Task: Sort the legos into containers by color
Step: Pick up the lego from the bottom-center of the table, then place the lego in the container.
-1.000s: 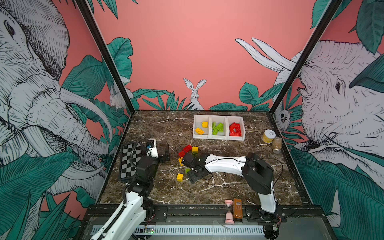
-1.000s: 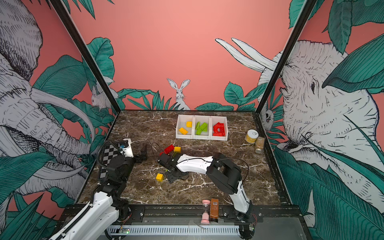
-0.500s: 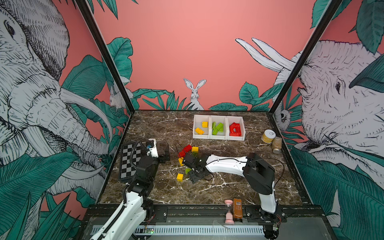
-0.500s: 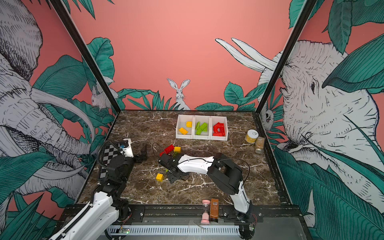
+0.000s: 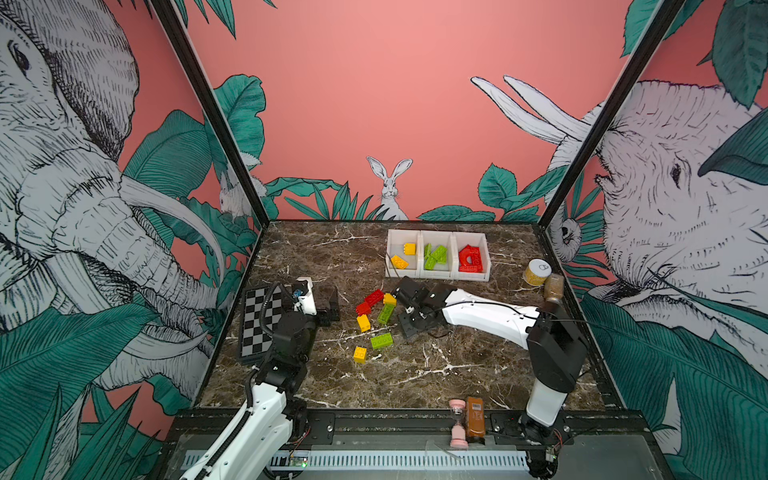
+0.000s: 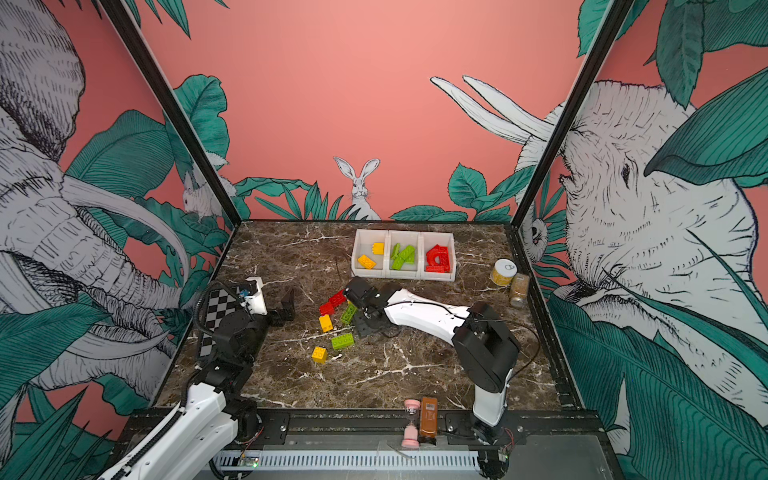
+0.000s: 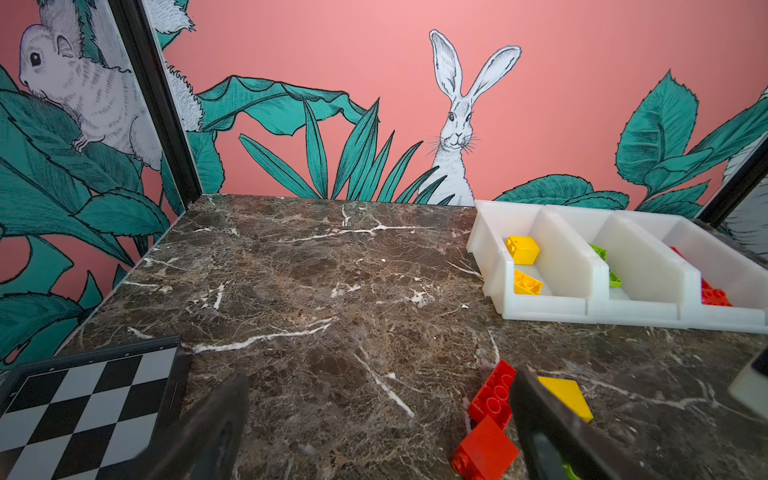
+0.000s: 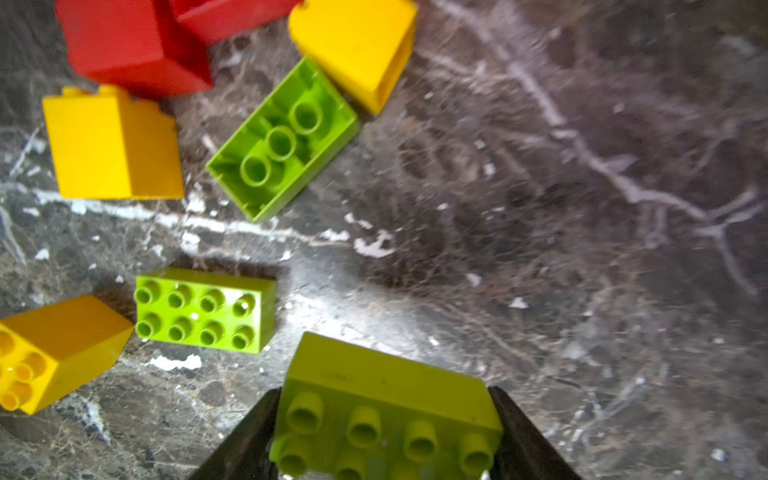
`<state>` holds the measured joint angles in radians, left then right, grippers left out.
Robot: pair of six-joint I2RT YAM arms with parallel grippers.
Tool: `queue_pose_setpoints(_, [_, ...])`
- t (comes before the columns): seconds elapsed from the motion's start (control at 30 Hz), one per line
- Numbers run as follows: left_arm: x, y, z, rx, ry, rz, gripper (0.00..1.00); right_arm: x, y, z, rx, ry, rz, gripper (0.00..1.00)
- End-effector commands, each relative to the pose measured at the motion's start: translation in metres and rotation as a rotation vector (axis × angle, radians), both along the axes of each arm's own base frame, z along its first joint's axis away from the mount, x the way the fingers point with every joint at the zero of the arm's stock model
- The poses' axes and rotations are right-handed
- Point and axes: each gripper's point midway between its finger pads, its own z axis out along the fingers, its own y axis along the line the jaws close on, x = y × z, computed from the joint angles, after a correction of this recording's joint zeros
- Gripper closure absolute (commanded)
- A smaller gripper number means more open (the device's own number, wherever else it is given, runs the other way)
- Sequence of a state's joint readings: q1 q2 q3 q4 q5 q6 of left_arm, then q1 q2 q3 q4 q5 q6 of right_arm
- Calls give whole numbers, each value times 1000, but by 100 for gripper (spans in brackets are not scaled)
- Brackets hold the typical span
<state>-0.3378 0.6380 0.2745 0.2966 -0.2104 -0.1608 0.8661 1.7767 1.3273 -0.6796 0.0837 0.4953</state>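
Counter [image 5: 415,374] fills lower centre. Containers [image 5: 436,275] upper middle, part filled, greens in middle bin. Chessboard [image 5: 257,324] far left, jar [image 5: 536,272] far right; we judge neither blocks route. Left hand [image 7: 378,399] spread wide, empty. Right hand [image 8: 384,394] clamped on green brick [image 8: 390,374], beside loose legos [image 5: 386,312]. Risk, we judge: brick juts past fingertips, could twist out on lift or knock neighbours.

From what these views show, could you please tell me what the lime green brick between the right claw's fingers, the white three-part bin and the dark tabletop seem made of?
Lime green studded brick: likely hard moulded plastic, semi-gloss; crisp studs, soft highlights. White three-part bin: plastic, satin, slightly translucent; thin moulded walls. Dark veined tabletop: polished marble by its white veins and sheen, possibly printed laminate.
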Motion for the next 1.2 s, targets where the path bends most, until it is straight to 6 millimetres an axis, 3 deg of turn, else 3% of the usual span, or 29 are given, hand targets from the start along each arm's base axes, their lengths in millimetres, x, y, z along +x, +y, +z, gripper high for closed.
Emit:
queue_pose_setpoints(0.0, [0, 0, 1, -3, -6, 5, 2, 36, -23, 28, -23, -90, 4, 37])
queue_pose_setpoints(0.3, [2, -1, -2, 0, 3, 1, 1, 149, -59, 57, -26, -219, -56, 39])
queue_pose_setpoints(0.6, [3, -3, -3, 2, 6, -7, 1, 234, -74, 53, 11, -279, -106, 41])
queue_pose_setpoints(0.8, [3, -3, -3, 6, 7, -7, 1, 260, -78, 47, 5, -279, -120, 41])
queue_pose_setpoints(0.97, [3, -2, -3, 7, 6, -5, 1, 270, -85, 36, 6, -266, -143, 39])
queue_pose_setpoints(1.17, [3, -2, -4, 9, 9, -5, 2, 271, -86, 34, 9, -261, -143, 25])
